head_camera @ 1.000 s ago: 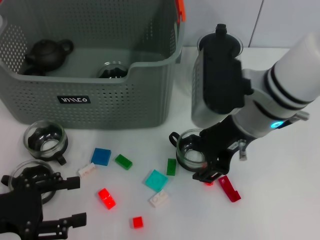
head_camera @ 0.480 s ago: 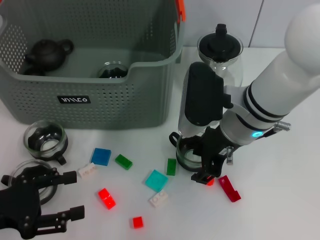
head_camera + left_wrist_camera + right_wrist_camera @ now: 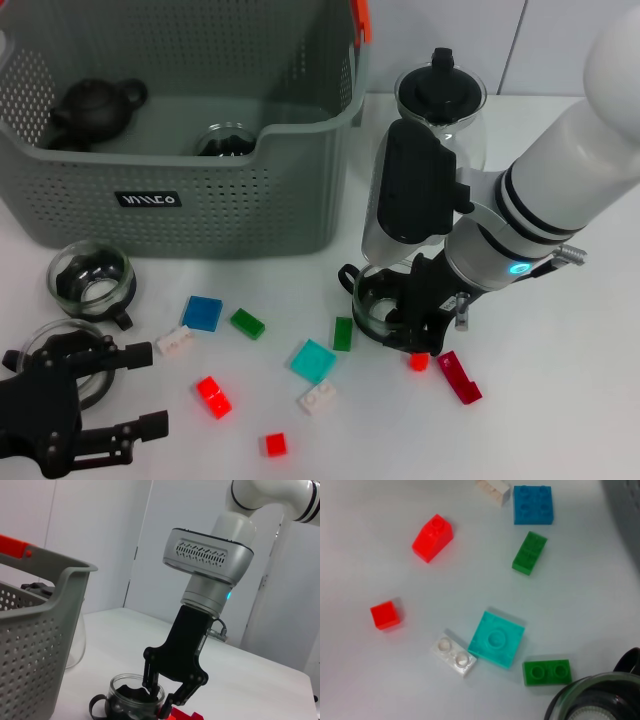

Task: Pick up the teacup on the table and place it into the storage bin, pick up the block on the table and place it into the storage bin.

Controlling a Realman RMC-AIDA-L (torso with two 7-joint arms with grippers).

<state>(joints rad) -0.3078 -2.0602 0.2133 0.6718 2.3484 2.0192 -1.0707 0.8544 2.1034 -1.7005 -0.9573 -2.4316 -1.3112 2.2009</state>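
Observation:
The grey-green storage bin (image 3: 250,205) stands at the back left; it also shows in the left wrist view (image 3: 35,645). A glass teacup (image 3: 370,305) with a black insert stands on the table right of the bin's near corner. My right gripper (image 3: 405,322) is down on it. In the left wrist view the right gripper (image 3: 165,696) has one finger inside the teacup (image 3: 127,697) and one outside, closing on its rim. Loose blocks lie nearby: cyan (image 3: 313,359), green (image 3: 343,333), red (image 3: 458,377). My left gripper (image 3: 158,395) is open at the near left.
A black teapot (image 3: 92,105) and a glass cup (image 3: 225,140) sit inside the bin. Two more glass teacups (image 3: 90,278) stand near the left gripper. A glass pitcher with a black lid (image 3: 440,95) stands behind the right arm. Blue (image 3: 203,312), green (image 3: 247,323), white (image 3: 318,397) and red (image 3: 213,397) blocks are scattered.
The right arm has swung and settled lower over the teacup, and its fingers have drawn in around the rim. The teacup still stands on the table. The left gripper barely moved.

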